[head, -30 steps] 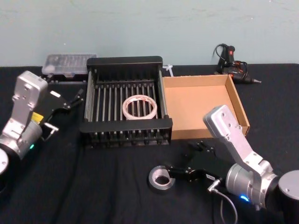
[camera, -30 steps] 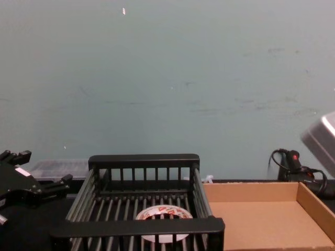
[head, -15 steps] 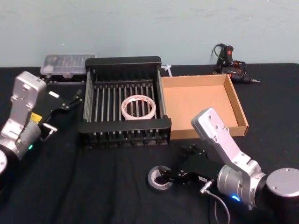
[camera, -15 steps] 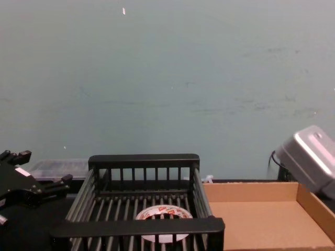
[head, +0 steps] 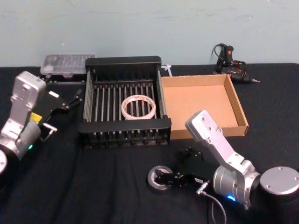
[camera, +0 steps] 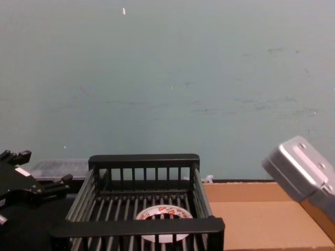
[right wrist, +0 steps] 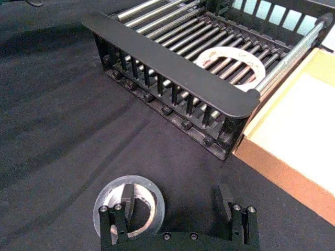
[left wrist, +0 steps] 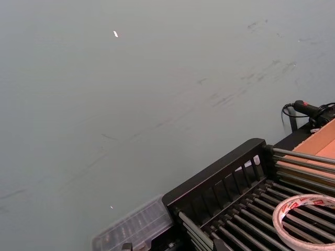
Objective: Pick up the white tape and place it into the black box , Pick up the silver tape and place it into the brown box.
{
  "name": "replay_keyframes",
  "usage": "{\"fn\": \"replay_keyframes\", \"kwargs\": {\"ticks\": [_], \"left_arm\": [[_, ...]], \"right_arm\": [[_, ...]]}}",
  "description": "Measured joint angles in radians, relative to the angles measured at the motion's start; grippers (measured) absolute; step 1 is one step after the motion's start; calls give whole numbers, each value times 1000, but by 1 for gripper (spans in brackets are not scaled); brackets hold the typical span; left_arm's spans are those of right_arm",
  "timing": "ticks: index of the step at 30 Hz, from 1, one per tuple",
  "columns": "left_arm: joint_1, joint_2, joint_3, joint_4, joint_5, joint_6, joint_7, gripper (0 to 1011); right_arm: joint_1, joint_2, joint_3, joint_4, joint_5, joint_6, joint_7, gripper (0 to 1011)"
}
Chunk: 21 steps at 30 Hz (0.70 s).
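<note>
Right gripper [head: 164, 178] at silver tape [head: 157, 178]; white tape [head: 138, 108] in black box [head: 124, 126].

I see a black cloth [head: 70, 186] spread over the table, running back to a pale blue-green wall [head: 149, 28] marked with faint scuffs. At the far left, against that wall, I make out a clear plastic case [head: 67, 63] with small dark parts inside. At the far right lies a black tool [head: 231, 63] with a red spot and a looped black cable
</note>
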Motion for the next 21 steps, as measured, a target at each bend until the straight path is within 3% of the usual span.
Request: {"fn": "replay_keyframes", "kwargs": {"ticks": [21], "left_arm": [[0,0,0,0,0,0,0,1001]], "right_arm": [[20,-19,-4,46,-13,-8,6,1000]]}}
